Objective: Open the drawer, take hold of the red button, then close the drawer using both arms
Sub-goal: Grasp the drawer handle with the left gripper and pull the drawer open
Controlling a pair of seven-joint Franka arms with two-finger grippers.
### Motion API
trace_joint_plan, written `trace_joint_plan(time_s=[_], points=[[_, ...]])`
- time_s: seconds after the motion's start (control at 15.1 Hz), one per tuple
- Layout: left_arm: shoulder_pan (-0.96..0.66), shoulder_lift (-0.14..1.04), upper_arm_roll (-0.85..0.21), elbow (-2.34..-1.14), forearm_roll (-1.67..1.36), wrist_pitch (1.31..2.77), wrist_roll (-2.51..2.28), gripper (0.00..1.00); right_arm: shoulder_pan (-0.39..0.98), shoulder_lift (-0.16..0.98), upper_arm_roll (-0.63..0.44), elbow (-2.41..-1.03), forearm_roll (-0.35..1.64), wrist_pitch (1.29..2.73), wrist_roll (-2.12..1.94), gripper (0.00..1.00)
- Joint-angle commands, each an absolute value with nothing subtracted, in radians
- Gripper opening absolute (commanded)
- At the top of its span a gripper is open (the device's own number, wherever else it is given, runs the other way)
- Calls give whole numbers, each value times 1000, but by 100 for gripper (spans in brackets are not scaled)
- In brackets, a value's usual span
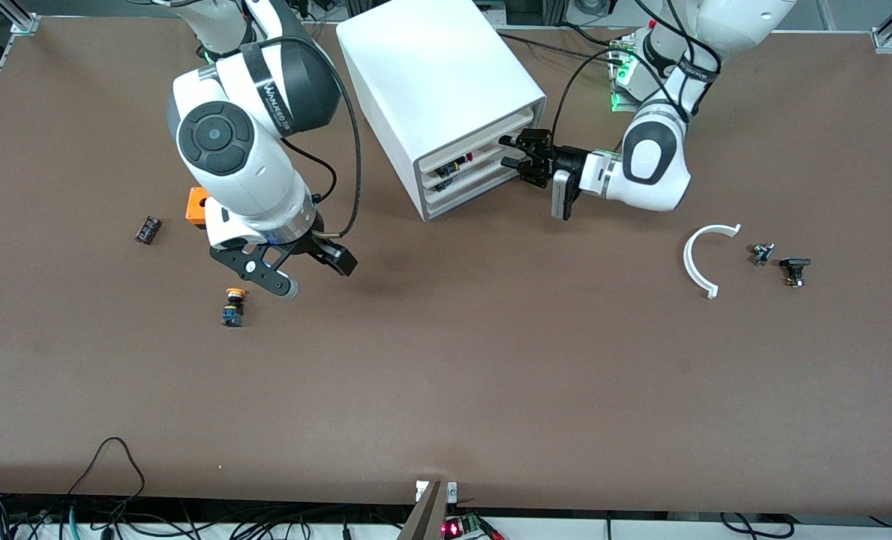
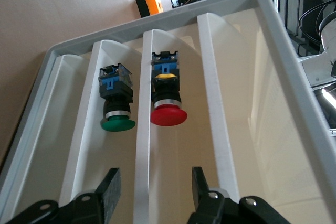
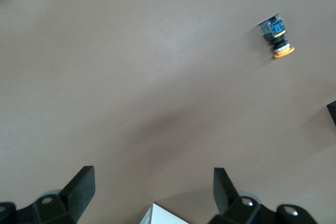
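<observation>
The left arm reaches in level from its base, wrist horizontal, and its left pincer [image 1: 515, 152] sits at the front of the white cabinet [image 1: 438, 82], where no drawer is pulled out. In the left wrist view its fingers [image 2: 109, 190] stand apart, straddling a white drawer edge in the cabinet's front; nothing is between them and they clamp on nothing.

The red button [image 2: 168, 90] lies on its side in the drawer compartment ahead of that pincer, cap toward the fingertips, clear of them. A green-capped button [image 2: 116, 98] lies in the adjoining compartment, a drawer edge between the two.

The right arm is bent above the surface [image 1: 446, 375], wrist pointing down. Its right pincer [image 1: 312, 274] hangs over bare surface toward the right arm's end, fingers spread wide and empty.

Just beside it on the surface lies a yellow-capped button [image 1: 233, 306]. An orange box [image 1: 198, 206] shows partly under the right arm, and a small dark part [image 1: 148, 229] rests near it.

Toward the left arm's end lie a white curved piece [image 1: 699, 259] and two small dark parts [image 1: 779, 262].
</observation>
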State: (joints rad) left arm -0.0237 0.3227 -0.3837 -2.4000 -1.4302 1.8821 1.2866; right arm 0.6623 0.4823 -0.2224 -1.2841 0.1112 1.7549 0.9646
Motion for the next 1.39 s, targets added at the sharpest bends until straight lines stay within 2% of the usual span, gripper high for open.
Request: trace_joint_plan(time_s=[0.0,0.07,0.13,0.2,0.4,0.46,0.8,1.13,1.33], points=[[-21,336,-417,-2410,-1474,1927,1338,62,667,549,-225,-1152,133,1684,1029,100],[-25,337,-419,-2410,-1474,1928,1341,58,667,563,-225,-1126,147,1672,1049,100],[-34,337,-419,-2410,-1474,1934,1341,49,667,569,-225,-1111,156,1667,1071,100],[-34,337,-417,-2408,-1474,1934,1342,34,667,569,-224,-1105,166,1669,1090,100],[-34,333,-417,-2407,-1474,1931,1356,6,666,590,-204,-1059,170,1674,1172,100],[-32,339,-414,-2402,-1471,1933,1371,0,666,603,-204,-1039,170,1674,1196,100],[6,393,-393,-2359,-1373,1939,1407,0,676,641,-184,-982,172,1703,1319,100],[17,454,-270,-2195,-1161,1933,1384,0,690,647,-141,-977,170,1769,1460,100],[14,485,-249,-2122,-1129,1928,1335,0,721,667,-141,-977,170,1818,1551,100]])
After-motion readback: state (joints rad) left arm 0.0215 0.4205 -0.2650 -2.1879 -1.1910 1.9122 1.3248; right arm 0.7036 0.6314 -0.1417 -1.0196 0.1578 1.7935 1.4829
